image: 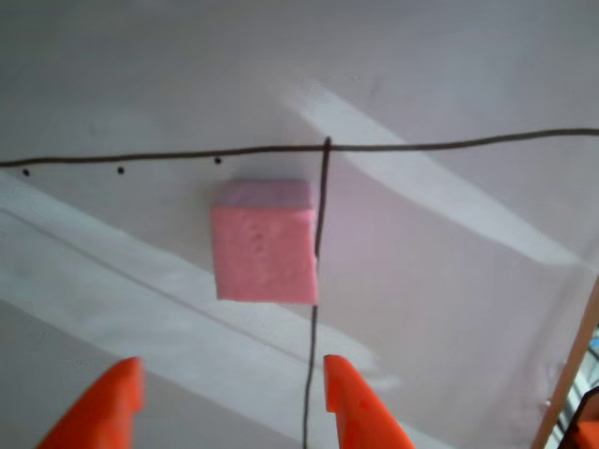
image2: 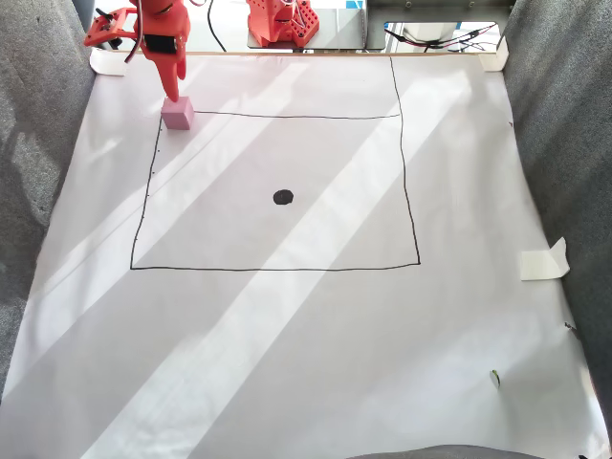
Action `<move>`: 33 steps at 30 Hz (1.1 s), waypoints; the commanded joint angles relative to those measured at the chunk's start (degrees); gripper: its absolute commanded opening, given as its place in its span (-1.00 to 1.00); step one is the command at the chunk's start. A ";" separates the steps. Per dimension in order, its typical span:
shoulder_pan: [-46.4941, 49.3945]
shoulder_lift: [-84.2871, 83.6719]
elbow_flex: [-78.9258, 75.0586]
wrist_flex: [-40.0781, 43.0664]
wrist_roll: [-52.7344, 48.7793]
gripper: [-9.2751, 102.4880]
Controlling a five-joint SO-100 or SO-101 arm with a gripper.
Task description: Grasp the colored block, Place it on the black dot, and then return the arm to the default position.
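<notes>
Early in the task, by the look of things: nothing grasped, nothing placed. In the other view, gripper [image: 232,393] at the bottom edge with jaws part open, one orange finger [image: 98,412] at lower left, the other at lower right, and the block [image: 264,245] ahead of them, apart from both tips and roughly centred on the gap. Block flat on the white paper [image2: 316,363], its right edge against a thin drawn line, just below where that line meets a crossing one. In the fixed view, block [image2: 177,113] at the upper-left corner of the drawn square, with the arm [image2: 163,43] directly above and behind it. Dot [image2: 283,197] bare near the middle of the square, well apart from the block. Left to do, judging from this: advance so the fingers straddle the block, close on it, lift, carry to the dot, set down, release, and retreat to the rest pose. Close to the whole sequence outstanding.
</notes>
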 commanded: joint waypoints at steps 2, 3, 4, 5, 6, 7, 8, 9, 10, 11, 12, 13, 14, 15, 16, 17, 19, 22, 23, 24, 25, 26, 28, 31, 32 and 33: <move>-0.79 -0.35 -2.64 -1.41 -1.58 -0.21; -0.79 -0.62 -2.64 -1.49 -1.93 -0.20; -0.79 -1.05 -2.64 -1.32 -2.11 -0.19; -0.79 -1.58 -2.64 -0.79 -2.55 -0.19; -0.70 -2.02 -2.29 0.00 -3.08 -0.18; -0.70 -2.55 -2.02 0.79 -3.60 -0.17; -0.53 -2.99 -2.02 1.76 -4.13 -0.16; -0.26 -3.34 -2.02 2.64 -4.83 -0.16; 0.18 -3.69 -2.11 3.52 -5.19 -0.14; 0.53 -4.13 -2.29 4.31 -5.71 -0.13; 0.97 -4.57 -2.46 4.75 -6.15 -0.13; 1.41 -4.92 -2.64 4.83 -6.42 -0.13; 1.76 -5.27 -2.64 4.48 -6.59 -0.13; 2.02 -5.62 -2.64 3.87 -6.68 -0.13; 2.29 -5.89 -2.64 3.25 -6.42 -0.14; 2.37 -6.15 -2.64 2.55 -6.15 -0.14; 2.46 -6.24 -2.64 1.67 -6.33 -0.13; 2.46 -6.15 -2.64 0.97 -7.38 -0.13; 2.46 -6.15 -2.64 0.70 -7.73 -0.13; 2.55 -6.42 -2.64 0.26 -8.09 -0.13; 2.64 -6.68 -2.64 -0.35 -8.35 -0.13; 2.72 -7.03 -2.64 -0.97 -8.53 -0.14; 2.99 -7.56 -2.64 -2.02 -8.88 -0.14; 3.34 -7.91 -2.64 -2.64 -9.76 -0.16; 3.43 -8.00 -2.64 -2.99 -9.93 -0.17; 3.60 -8.09 -2.64 -3.34 -10.11 -0.17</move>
